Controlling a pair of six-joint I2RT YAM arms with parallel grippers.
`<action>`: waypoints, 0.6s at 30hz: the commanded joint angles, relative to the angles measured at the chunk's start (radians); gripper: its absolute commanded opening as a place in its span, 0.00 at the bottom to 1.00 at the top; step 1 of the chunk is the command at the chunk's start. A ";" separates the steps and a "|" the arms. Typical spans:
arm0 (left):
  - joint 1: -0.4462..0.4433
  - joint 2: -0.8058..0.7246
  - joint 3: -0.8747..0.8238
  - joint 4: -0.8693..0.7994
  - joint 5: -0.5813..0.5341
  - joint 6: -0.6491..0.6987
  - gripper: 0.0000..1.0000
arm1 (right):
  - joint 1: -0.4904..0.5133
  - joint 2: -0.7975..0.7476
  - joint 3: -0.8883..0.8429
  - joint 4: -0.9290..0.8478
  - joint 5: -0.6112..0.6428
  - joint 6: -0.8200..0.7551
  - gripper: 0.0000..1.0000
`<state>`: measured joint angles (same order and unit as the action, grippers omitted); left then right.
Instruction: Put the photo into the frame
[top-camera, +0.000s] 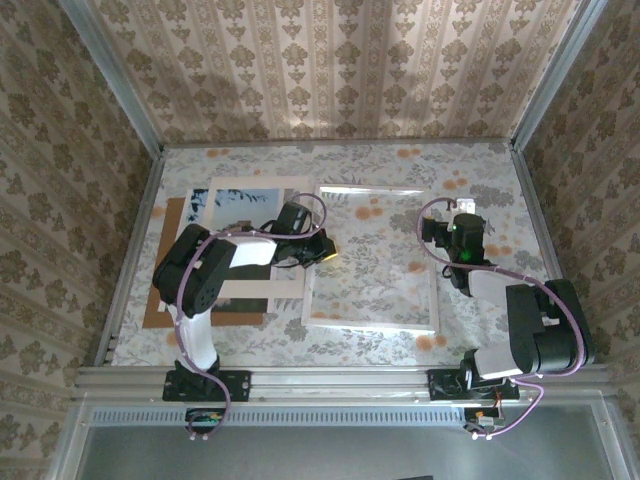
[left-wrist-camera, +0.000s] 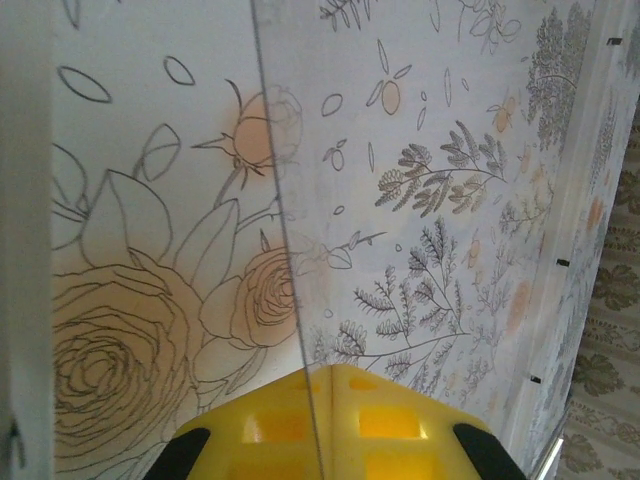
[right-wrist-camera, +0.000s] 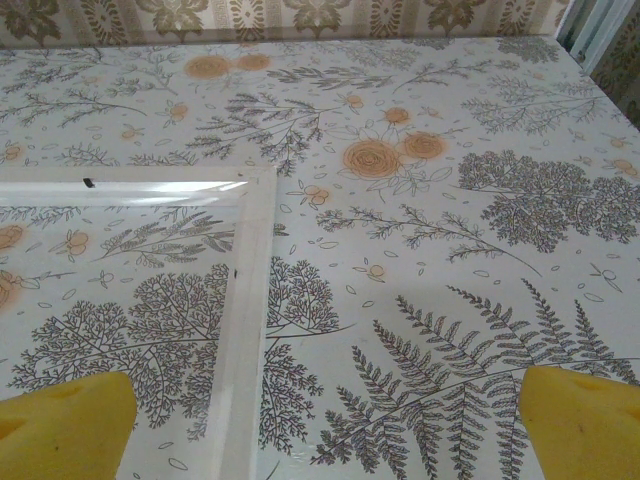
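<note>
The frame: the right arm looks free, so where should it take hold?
Likely its right rail, from the right and low: the frame lies flat, thin-edged, that rail nearest the open right gripper; the left gripper is at its clear pane, inside the left edge.

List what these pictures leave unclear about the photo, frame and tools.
Top view: the left arm partly hides the landscape photo print.
Left wrist view: the left tool has its yellow pads cut off by the bottom edge; whether it pinches the thin white clear-paned frame is unclear.
Right wrist view: the right tool has its pads cut off likewise.
</note>
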<state>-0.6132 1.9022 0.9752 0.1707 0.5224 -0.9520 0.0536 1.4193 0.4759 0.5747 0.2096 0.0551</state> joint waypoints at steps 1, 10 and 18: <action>-0.016 -0.031 -0.017 0.016 0.004 -0.024 0.00 | 0.005 -0.021 0.003 0.009 0.016 0.005 1.00; -0.014 -0.038 -0.017 -0.001 -0.012 -0.020 0.00 | 0.005 -0.021 0.004 0.010 0.013 0.005 1.00; -0.011 -0.053 -0.043 0.057 -0.026 -0.075 0.00 | 0.005 -0.022 0.006 0.011 0.011 0.006 1.00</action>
<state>-0.6224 1.8980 0.9562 0.1982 0.5125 -0.9936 0.0536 1.4193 0.4759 0.5747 0.2096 0.0551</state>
